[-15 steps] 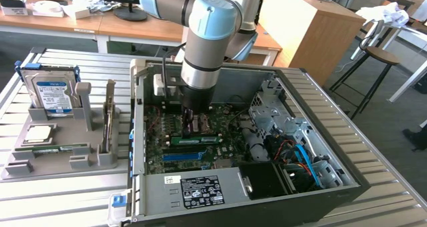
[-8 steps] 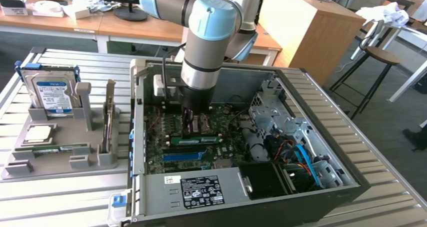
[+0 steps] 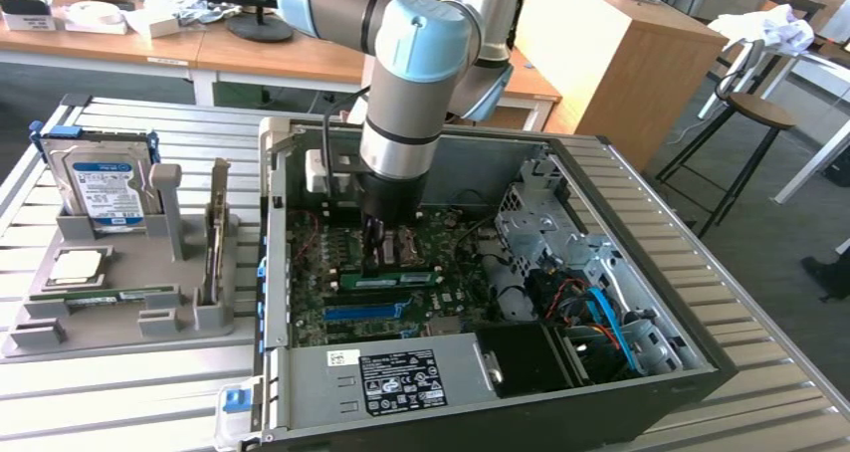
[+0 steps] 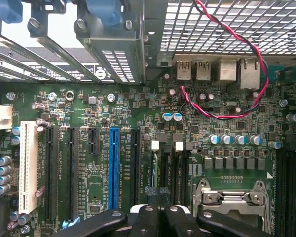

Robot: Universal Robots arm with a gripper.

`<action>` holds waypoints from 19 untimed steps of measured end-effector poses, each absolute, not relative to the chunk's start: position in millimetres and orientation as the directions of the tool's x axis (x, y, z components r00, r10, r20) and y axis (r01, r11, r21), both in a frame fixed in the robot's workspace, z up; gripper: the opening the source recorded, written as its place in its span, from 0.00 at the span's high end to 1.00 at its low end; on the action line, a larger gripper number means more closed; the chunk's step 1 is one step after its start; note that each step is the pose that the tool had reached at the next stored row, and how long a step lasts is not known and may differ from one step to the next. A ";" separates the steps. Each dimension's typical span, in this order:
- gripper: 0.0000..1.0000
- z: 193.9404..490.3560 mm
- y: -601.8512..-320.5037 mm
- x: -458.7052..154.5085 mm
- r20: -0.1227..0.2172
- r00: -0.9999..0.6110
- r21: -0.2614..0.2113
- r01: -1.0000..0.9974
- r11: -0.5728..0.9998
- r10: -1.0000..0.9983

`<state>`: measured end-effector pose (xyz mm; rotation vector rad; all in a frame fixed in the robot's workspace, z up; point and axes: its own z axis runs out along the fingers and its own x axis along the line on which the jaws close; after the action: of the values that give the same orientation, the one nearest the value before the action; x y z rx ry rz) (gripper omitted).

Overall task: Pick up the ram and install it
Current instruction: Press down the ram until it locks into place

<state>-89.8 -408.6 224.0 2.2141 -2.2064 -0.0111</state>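
**Closed gripper down on the ram inside the open case**

Nearest, at the lower centre of the exterior view: one grey power supply [image 3: 398, 377] with one black-and-white label, set in the open computer case [image 3: 691, 303]. Just behind it, on the motherboard [image 3: 313, 318]: one blue slot strip [image 3: 365, 311].

Next back, at the frame's centre: the ram [image 3: 392, 278], one green stick with a white label, lying lengthwise and level in the slot area of the board. Directly over it, the gripper [image 3: 385, 258], pointing straight down from the one grey-and-blue arm [image 3: 418, 74]. Fingers [image 4: 147, 217] closed together with no gap, their tips at the ram's top edge. Cannot tell whether pinching the stick or only resting on it.

Under the gripper [image 4: 158, 212] in the wrist view:
- one white slot [image 4: 27, 168]
- one blue slot [image 4: 113, 168]
- three long black slots and one short one
- two white latches [image 4: 155, 145]
- one metal processor socket frame [image 4: 232, 202]
- one twisted red-and-black wire pair [image 4: 237, 49]

On the exterior view's left, beside the case, one grey holder [image 3: 119, 323] carrying:
- one second green stick [image 3: 106, 295], lying flat
- one square processor chip [image 3: 78, 265]
- one upright expansion card [image 3: 217, 243]
- one hard drive [image 3: 106, 183], standing on edge

Farthest, at the upper right of the exterior view: one round stool [image 3: 757, 113] beside a wooden desk [image 3: 624, 64].
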 end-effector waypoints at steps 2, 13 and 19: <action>0.90 224.0 -408.6 -89.8 0.006 0.004 0.016 -1.000 -0.004 -1.000; 0.90 222.3 -408.6 -89.8 0.006 0.004 0.016 -1.000 -0.003 -1.000; 0.90 221.6 -408.6 -89.7 0.006 0.004 0.016 -1.000 -0.004 -1.000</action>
<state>-89.7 -408.6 221.6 2.2143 -2.2062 -0.0110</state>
